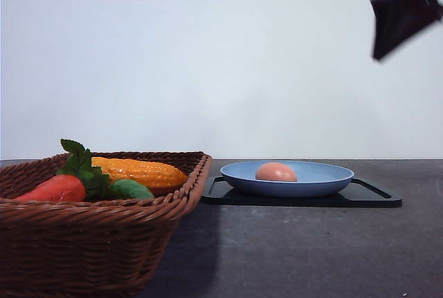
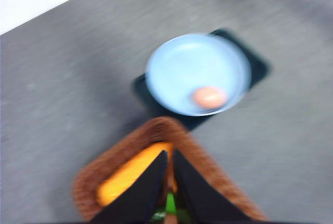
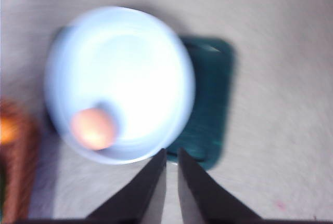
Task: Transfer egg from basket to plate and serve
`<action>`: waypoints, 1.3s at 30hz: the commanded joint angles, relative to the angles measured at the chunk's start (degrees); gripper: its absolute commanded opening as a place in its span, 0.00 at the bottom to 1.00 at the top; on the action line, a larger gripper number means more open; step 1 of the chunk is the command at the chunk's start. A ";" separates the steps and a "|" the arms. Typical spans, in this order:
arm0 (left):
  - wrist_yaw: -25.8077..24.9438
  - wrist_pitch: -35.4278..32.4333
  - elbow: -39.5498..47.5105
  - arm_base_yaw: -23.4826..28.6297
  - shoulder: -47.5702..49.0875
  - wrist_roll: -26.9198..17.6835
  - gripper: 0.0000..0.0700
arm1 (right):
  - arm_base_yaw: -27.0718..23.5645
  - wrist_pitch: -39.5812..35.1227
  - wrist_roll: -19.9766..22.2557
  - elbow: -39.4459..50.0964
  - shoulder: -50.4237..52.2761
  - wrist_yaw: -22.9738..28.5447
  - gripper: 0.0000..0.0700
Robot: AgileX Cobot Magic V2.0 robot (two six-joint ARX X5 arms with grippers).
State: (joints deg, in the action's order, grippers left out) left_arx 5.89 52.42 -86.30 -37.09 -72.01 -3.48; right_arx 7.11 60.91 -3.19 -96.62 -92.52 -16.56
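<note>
Pinkish egg (image 1: 275, 171) on plate (image 1: 325, 179); wrist views: left gripper (image 2: 170, 157), right gripper (image 3: 171, 155) closed, empty.

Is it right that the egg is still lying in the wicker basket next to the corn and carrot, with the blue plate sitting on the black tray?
Not quite. The egg is not in the basket; it lies in the blue plate, as the front view shows. The rest holds: the corn and carrot are in the basket, and the plate sits on the black tray.

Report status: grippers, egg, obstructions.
Left gripper shut, empty, above basket. Right gripper shut, empty, over plate edge. Egg in plate on tray. Nothing blocking.
</note>
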 commanded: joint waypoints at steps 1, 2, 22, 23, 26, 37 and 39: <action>0.36 -0.60 -1.26 2.43 -1.11 -1.76 0.00 | 2.28 0.06 1.48 -0.82 1.85 1.75 0.00; 0.33 -0.70 -0.89 4.28 -1.24 -1.73 0.00 | 3.93 -0.01 1.63 -0.38 3.45 2.74 0.00; -7.38 -29.76 42.14 14.48 25.24 12.50 0.00 | 25.78 -39.75 -3.04 51.23 40.28 18.60 0.00; -6.95 -30.90 44.49 13.58 26.73 13.35 0.00 | 26.31 -43.59 -3.82 54.62 41.53 18.75 0.00; -5.13 -34.80 51.25 10.99 30.78 15.87 0.00 | 27.83 -54.70 -5.64 63.42 44.10 19.60 0.00; -4.76 -37.44 55.08 8.21 33.00 19.58 0.00 | 28.49 -65.56 -6.33 71.87 44.70 20.04 0.00; -4.76 -37.44 55.08 8.21 33.00 19.58 0.00 | 28.42 -65.60 -6.33 71.87 44.70 20.05 0.00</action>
State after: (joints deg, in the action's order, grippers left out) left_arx 1.13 15.77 -30.48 -28.56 -38.83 15.84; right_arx 35.20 -4.03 -8.86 -24.16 -47.62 3.25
